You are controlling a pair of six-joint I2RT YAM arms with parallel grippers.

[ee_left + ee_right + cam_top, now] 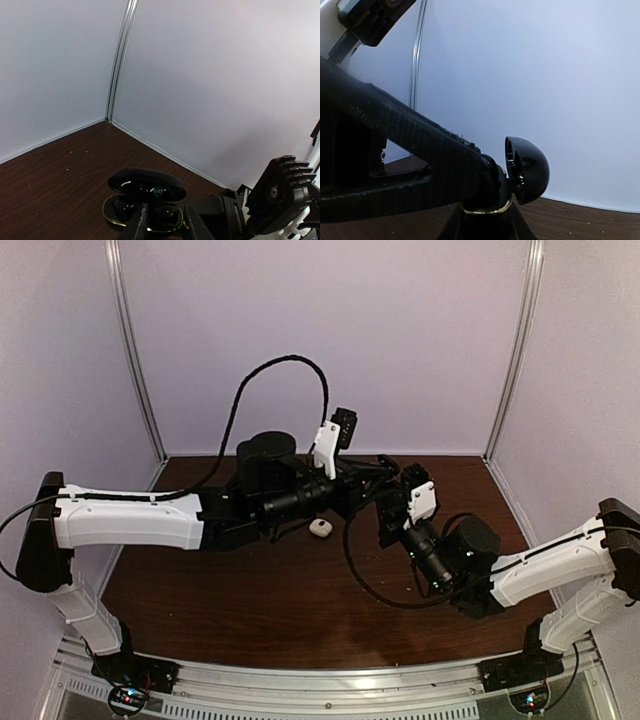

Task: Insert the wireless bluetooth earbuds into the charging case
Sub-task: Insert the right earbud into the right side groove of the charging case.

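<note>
The black glossy charging case (145, 187) with a gold rim stands open, lid up, above the dark wood table. My right gripper (485, 227) is shut on the case base (487, 207), and the open lid (527, 170) stands to the right. My left gripper (165, 212) has its fingertips (139, 217) a narrow gap apart, right over the case's open wells. The left finger (420, 145) reaches in from the left. I cannot make out any earbud between the fingers or in the wells. In the top view both grippers meet mid-table, the left (375, 480) and the right (388, 508).
A small white rounded item (320, 528) lies on the table just left of the grippers, too small to tell what it is. Pale walls enclose the table at the back and sides. A black cable (360, 570) loops over the table by the right arm.
</note>
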